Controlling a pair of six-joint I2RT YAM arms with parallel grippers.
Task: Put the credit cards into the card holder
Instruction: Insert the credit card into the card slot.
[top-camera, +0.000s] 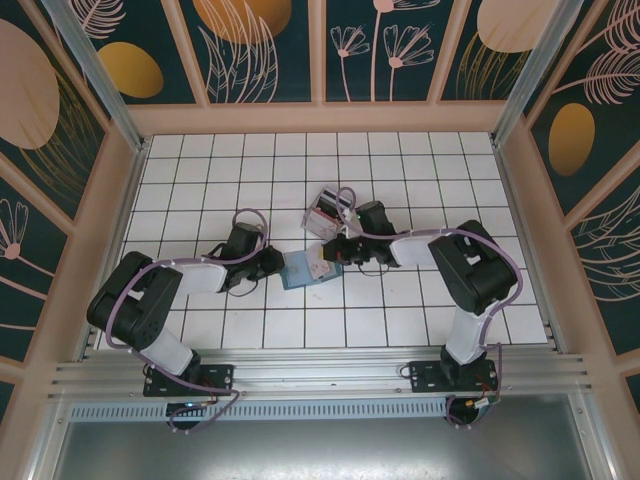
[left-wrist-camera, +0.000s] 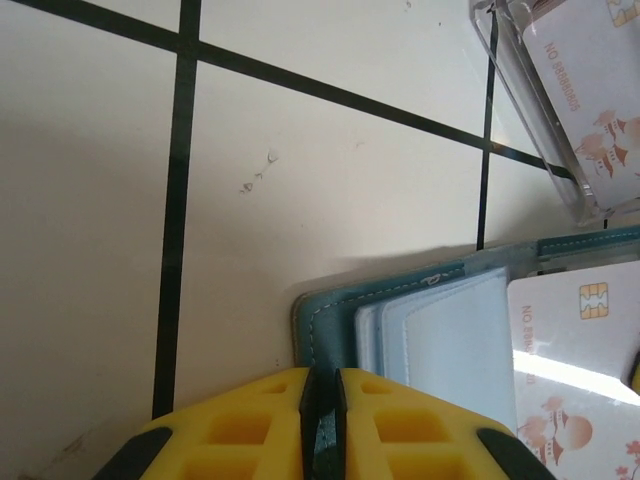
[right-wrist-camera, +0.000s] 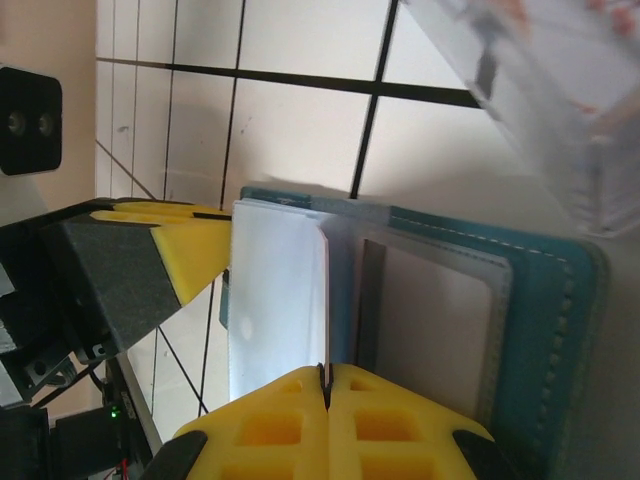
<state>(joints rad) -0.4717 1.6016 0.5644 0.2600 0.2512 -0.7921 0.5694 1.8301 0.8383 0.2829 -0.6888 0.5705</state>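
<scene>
Right gripper (right-wrist-camera: 326, 385) pinches a white credit card (right-wrist-camera: 275, 300) at the open card holder (right-wrist-camera: 545, 330); left gripper (left-wrist-camera: 322, 395) is closing on that holder's edge.

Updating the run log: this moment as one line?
left jaws: closing on card holder edge | right jaws: shut on white card over open holder | clear stand: cards inside

credit card (left-wrist-camera: 585, 100) in clear stand (left-wrist-camera: 515, 90), "NO" then unclear digits, second credit card (left-wrist-camera: 575, 380) likewise
</scene>
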